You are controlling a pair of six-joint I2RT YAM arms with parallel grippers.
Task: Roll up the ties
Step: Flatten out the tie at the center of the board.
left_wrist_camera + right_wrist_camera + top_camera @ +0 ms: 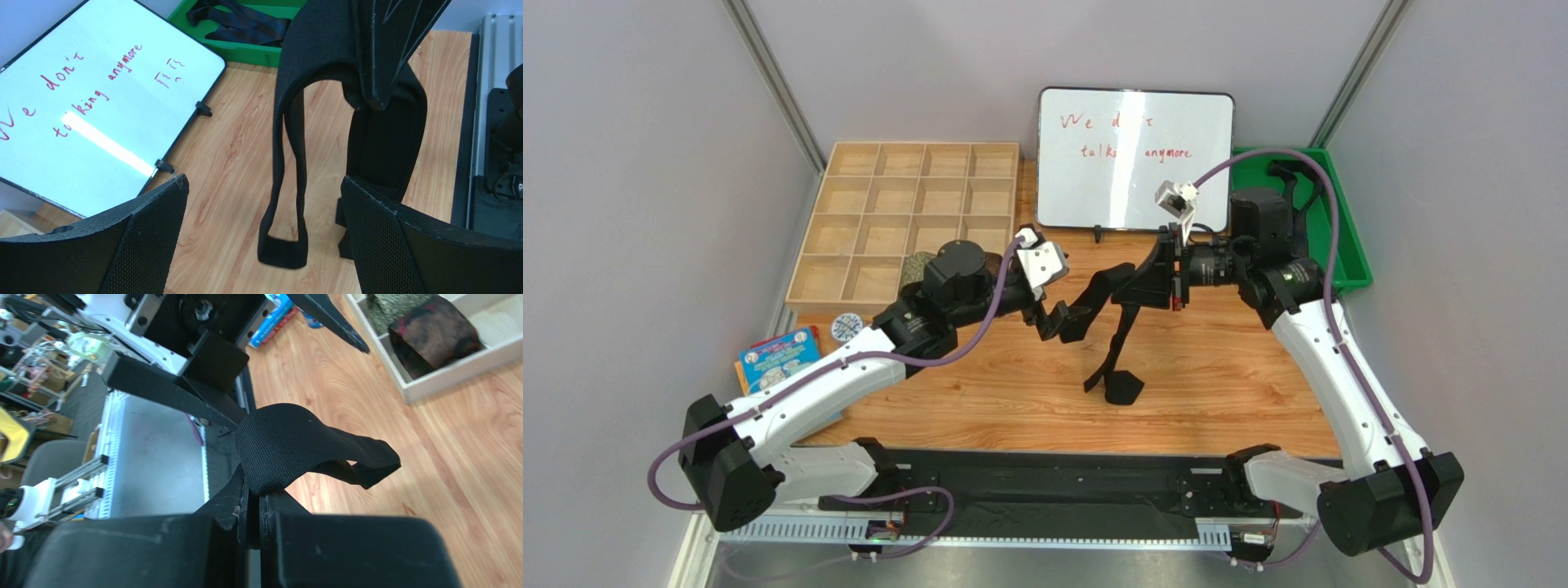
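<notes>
Top external: black tie [1123, 387] pinched by right gripper [1146, 284] alone, left gripper [1070, 317] spread wide; risks slipping out, hanging loop unfolding.

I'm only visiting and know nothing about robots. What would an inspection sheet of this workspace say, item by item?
Surface: light wooden tabletop.
Job's things: long black fabric tie hangs draped from the right gripper; olive-green rolled tie and reddish-brown rolled tie sit in the wooden compartment tray; dark loose ties lie in the green plastic bin.
Clutter: whiteboard with red writing; colourful booklet.
Grippers: right gripper shut on the black tie; left gripper open beside it, holding nothing.
Cables: purple cables loop along both arms.
Surroundings: plain grey walls.
</notes>
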